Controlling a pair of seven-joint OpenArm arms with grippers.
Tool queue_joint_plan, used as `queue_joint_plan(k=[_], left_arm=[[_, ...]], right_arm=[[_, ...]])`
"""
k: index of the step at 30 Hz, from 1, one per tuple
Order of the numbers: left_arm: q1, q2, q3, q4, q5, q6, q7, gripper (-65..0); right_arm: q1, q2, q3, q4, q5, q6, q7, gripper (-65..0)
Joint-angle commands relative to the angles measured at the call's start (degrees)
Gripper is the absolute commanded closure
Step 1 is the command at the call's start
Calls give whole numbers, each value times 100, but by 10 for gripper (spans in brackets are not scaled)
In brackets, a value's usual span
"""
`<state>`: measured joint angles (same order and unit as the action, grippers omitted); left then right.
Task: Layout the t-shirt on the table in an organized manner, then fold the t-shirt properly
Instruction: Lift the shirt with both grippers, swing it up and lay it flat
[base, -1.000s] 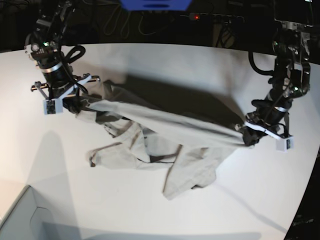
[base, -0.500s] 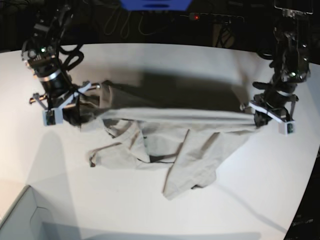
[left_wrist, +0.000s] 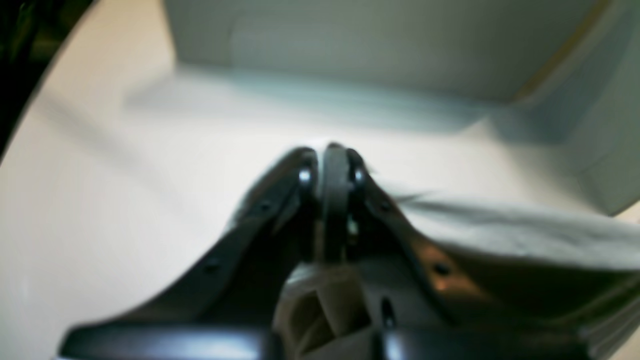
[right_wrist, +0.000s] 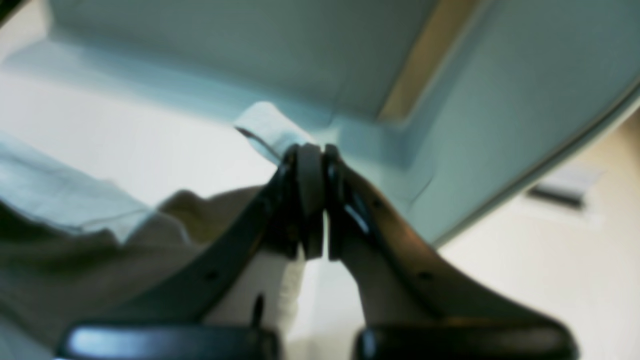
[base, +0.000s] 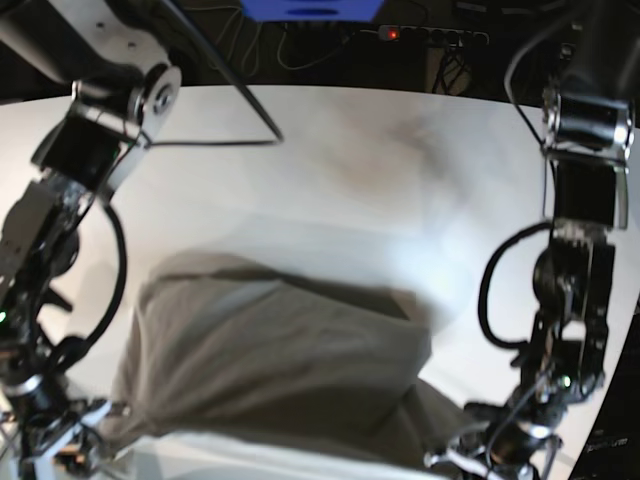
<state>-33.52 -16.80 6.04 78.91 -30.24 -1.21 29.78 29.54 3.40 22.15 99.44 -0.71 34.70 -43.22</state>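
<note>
The light grey-beige t-shirt (base: 270, 370) hangs as a blurred sheet, stretched between both grippers above the near part of the white table (base: 330, 150). In the base view my left gripper (base: 478, 452) is low on the right, and my right gripper (base: 85, 428) is low on the left. In the left wrist view my left gripper (left_wrist: 332, 160) is shut on a fold of the t-shirt (left_wrist: 500, 230), which trails off to the right. In the right wrist view my right gripper (right_wrist: 312, 155) is shut on the t-shirt (right_wrist: 75, 240), and a small tip of cloth pokes past the fingertips.
A pale open box (left_wrist: 350, 40) stands close ahead of both grippers and also fills the top of the right wrist view (right_wrist: 200, 50). Beyond the table's far edge lie dark cables, a power strip with a red light (base: 395, 33) and a blue object (base: 310, 8).
Both arms have swung from the far side of the table to its near edge. They pulled the shirt with them, and it now hangs spread between them instead of lying crumpled mid-table.
</note>
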Motion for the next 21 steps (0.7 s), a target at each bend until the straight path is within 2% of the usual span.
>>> queue_joint_plan(k=[1, 6, 11, 14, 16, 19, 21], left_arm=[[-538, -4, 59, -151, 66, 91, -160, 0], [-2042, 269, 288, -986, 22, 91, -169, 0], [-2947, 462, 288, -1241, 66, 91, -160, 0], [-3070, 532, 288, -1135, 48, 91, -125, 0], [-2982, 515, 288, -995, 57, 91, -125, 0], [-2393, 480, 288, -687, 66, 91, -116, 0], [-1778, 462, 270, -406, 66, 91, -116, 0]], right_arm=[[541, 166, -13, -58, 67, -10, 98, 0], [2132, 561, -22, -849, 40, -10, 10, 0], [2703, 878, -110, -920, 40, -19, 1, 0], [2615, 966, -75, -682, 40, -19, 1, 0], [2176, 983, 31, -410, 58, -19, 1, 0], [1411, 886, 180, 144, 67, -19, 1, 0], [778, 667, 295, 522, 67, -2, 36, 0]])
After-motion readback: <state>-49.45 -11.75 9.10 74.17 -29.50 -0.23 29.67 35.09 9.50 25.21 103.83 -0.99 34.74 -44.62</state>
